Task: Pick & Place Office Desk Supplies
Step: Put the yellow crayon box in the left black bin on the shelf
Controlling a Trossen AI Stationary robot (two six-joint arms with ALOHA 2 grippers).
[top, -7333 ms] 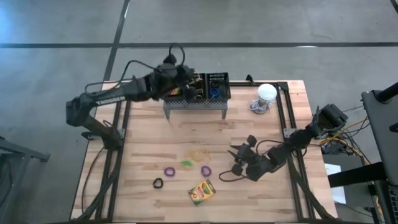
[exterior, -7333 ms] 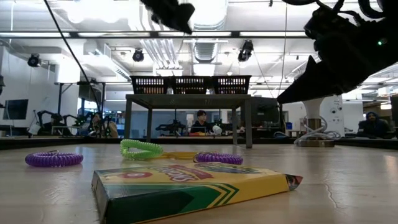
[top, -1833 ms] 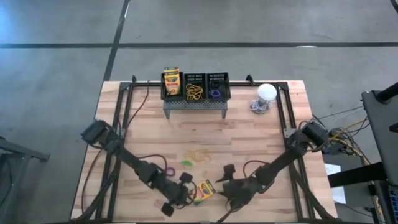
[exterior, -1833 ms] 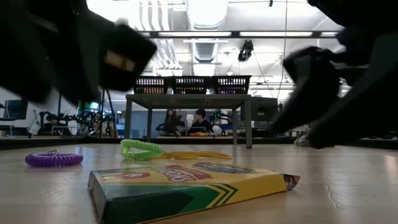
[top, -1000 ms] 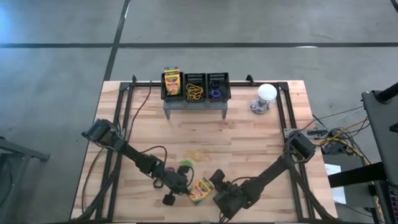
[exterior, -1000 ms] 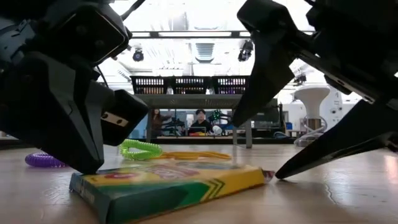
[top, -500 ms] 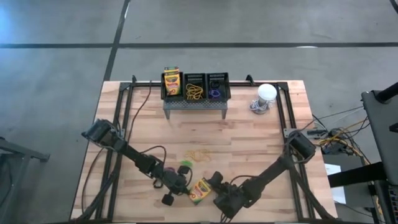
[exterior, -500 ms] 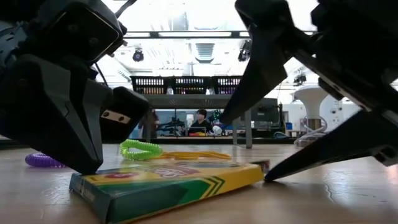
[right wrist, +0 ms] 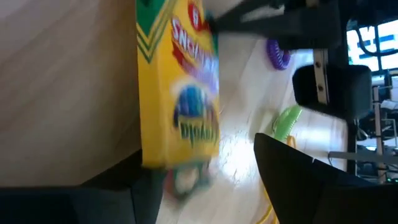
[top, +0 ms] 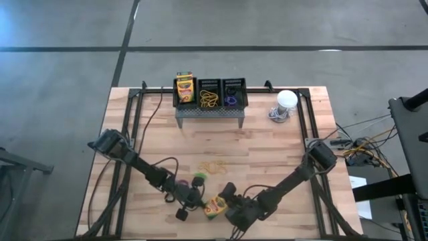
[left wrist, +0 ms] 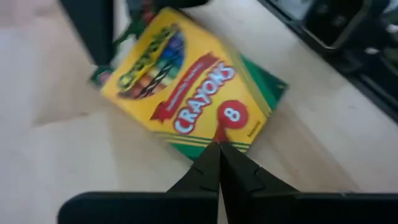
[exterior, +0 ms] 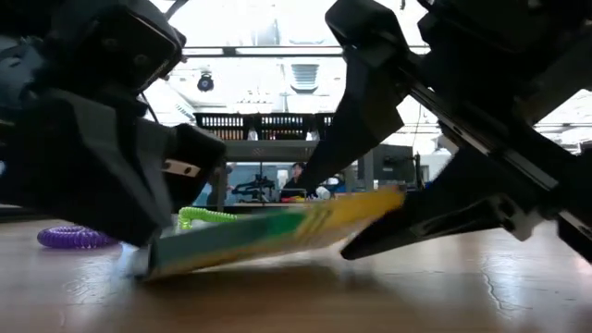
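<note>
Right claw (top: 224,199), near edge of the bench (top: 281,144): fingers spread, one either side of a crayon box (top: 214,207); from my feed I cannot tell whether they bear on it. Left claw (top: 198,201), just beside the box's other end: fingers pressed together, tips at the box edge, pinching nothing.

Crayon box: flat yellow-and-green cardboard, printed lettering, one end tilted up off the wood in the low view; blurred there.

Green loop (top: 199,177): coiled plastic, just behind the box. Purple loop (exterior: 78,237): coiled, flat on the wood near the left arm. Yellow loops (top: 214,165): thin tangle, mid-bench.

Bench: pale butcher-block planks, dark metal frame rails along both sides.

Far edge: grey perforated metal stand (top: 208,114) carrying three black mesh bins (top: 209,93); a second crayon box (top: 184,87) upright in the left bin, yellow loops in the middle, something purplish in the right, too small to make out. White ball-like object (top: 286,100) with cable, right of the stand.

Room: grey concrete floor; ceiling strip lights; a seated person (exterior: 296,176) behind the stand, mostly hidden by the arms.
</note>
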